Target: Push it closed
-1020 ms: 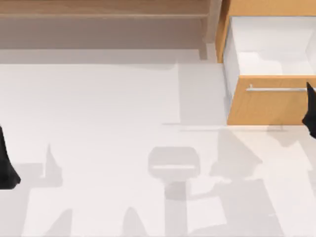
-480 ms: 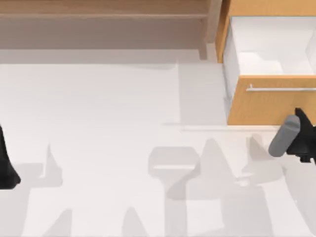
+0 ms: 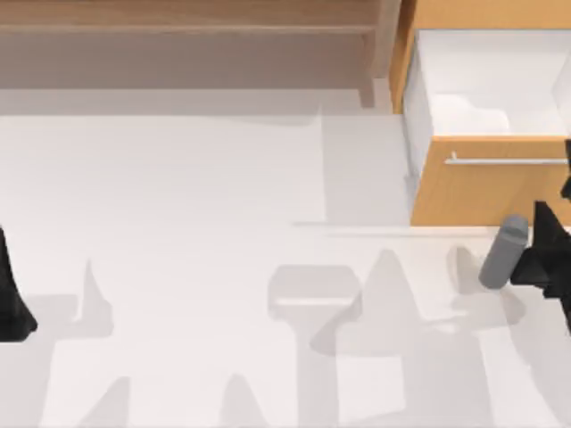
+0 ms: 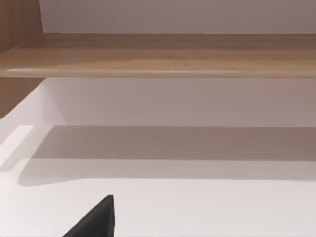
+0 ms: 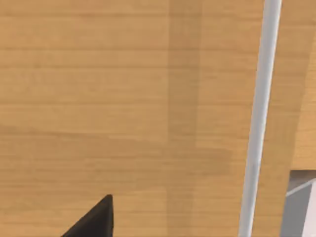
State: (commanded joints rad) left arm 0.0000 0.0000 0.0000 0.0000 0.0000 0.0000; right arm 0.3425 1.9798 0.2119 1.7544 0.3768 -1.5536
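The right arm's fingers [image 3: 555, 227] are seen at the top view's right edge, just below the drawer's orange-tan front; whether they are apart or together cannot be told; the drawer [image 3: 486, 183] lies at twelve o'clock from them, pulled open at the desk's [image 3: 196, 223] far right, its silver bar handle [image 3: 504, 161] running three to nine o'clock; a push toward twelve is judged needed; the left arm [image 3: 11, 294] is parked at nine o'clock, well apart, so the right is nearer.

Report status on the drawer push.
Right gripper at the drawer front, near the handle. Drawer open. Left gripper parked at table's left edge.
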